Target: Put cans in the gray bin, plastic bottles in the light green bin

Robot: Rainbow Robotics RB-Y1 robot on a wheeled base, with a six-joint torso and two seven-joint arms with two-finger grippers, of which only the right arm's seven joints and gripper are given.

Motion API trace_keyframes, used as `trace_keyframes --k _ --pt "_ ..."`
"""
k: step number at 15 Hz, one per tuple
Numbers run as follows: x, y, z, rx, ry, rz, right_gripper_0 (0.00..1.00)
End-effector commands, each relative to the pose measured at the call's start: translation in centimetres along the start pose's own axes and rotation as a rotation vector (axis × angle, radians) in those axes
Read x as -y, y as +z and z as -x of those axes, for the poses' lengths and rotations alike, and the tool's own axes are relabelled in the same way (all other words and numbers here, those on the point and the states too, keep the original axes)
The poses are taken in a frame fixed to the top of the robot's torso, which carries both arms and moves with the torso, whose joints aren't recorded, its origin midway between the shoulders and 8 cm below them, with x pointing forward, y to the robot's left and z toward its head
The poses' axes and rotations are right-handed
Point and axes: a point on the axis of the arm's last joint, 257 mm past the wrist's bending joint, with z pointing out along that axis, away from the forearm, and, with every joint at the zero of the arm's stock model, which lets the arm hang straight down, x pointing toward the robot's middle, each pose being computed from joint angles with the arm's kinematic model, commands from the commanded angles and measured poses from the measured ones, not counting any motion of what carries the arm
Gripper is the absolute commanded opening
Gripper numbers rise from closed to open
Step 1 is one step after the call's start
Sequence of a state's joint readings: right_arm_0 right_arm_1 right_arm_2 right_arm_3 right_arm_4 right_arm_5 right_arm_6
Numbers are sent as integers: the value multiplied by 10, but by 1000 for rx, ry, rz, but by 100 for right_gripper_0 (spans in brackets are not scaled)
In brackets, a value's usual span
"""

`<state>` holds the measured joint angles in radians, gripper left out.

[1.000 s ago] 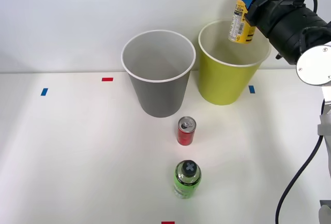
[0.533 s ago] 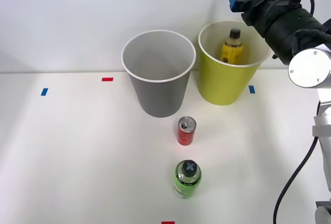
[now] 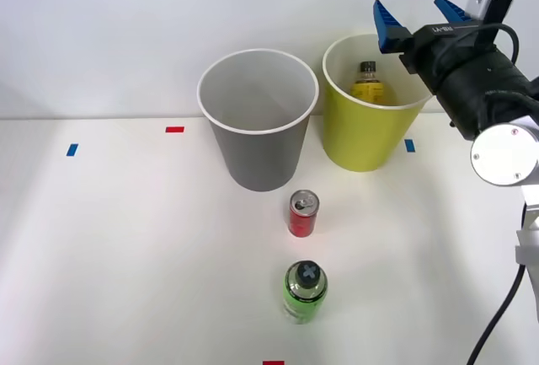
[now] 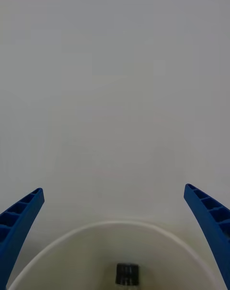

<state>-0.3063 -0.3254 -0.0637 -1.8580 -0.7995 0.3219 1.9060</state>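
Below the spread, empty fingers (image 3: 421, 19): plastic bottle (image 3: 368, 84), upright inside light green bin (image 3: 370, 133), correctly sorted.

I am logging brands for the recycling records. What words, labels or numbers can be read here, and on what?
Yellow-labelled plastic bottle inside the light green bin: print hidden or too small to read.
Short red can: no legible text.
Green bottle with a cross-marked black cap: label unreadable.
White lettering on the black wrist housing: too blurred.
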Motion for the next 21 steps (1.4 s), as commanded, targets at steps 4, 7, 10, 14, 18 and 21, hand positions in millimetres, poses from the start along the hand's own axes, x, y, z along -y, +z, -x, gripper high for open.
trace_keyframes --k 4,7,10,14,18,21 --pt "10 -79 3 40 -85 -54 100" --pt "20 -125 -6 35 -91 -105 100" --pt "31 -170 -22 2 -89 -165 100" --pt "47 -221 -52 -73 -82 -243 100" --pt "50 -261 -81 -128 -46 -325 100" --pt "51 -284 -96 -152 -20 -403 100"
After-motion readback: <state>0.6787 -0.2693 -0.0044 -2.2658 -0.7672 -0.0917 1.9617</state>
